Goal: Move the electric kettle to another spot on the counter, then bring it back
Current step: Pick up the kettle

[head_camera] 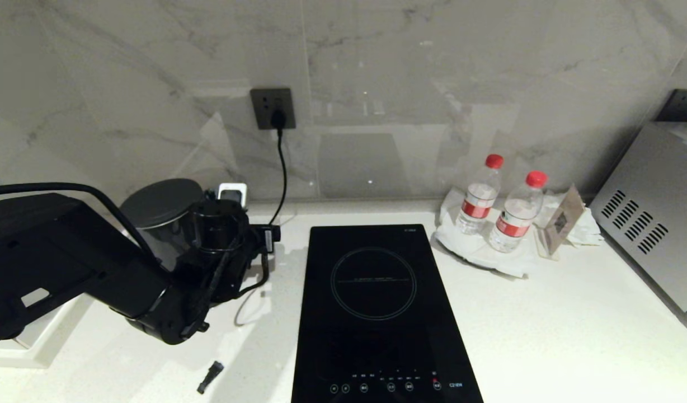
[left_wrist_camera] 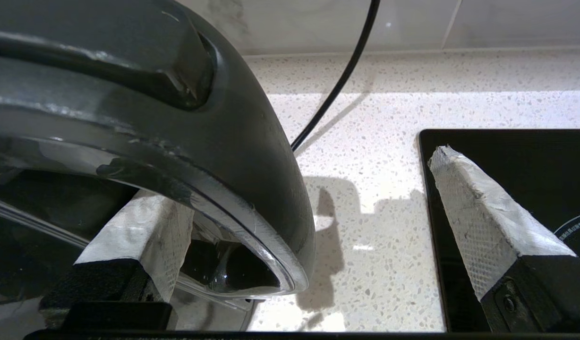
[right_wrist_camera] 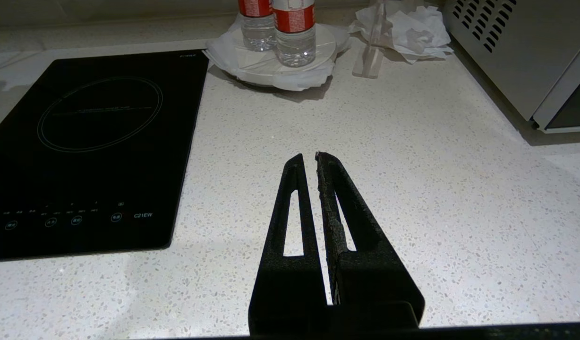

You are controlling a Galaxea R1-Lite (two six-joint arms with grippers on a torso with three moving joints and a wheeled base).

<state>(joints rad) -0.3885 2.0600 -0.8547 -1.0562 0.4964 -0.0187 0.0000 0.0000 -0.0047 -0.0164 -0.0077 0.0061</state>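
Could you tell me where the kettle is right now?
In the head view the kettle stands at the counter's back left, left of the hob, below the wall socket.

Two water bottles (head_camera: 478, 196) with red caps stand far from the claw, near a silver oven (head_camera: 651, 224); a black cord (head_camera: 282, 168) hangs from a wall socket (head_camera: 272, 107) close behind it

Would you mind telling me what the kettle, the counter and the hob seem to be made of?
The electric kettle: likely matte black plastic, dull sheen and scuffs in the left wrist view, with a thin bright rim that looks like polished metal. The counter: white speckled stone or a composite, fine dark flecks, smooth. The induction hob: glossy black glass, flat, with printed ring and markings.
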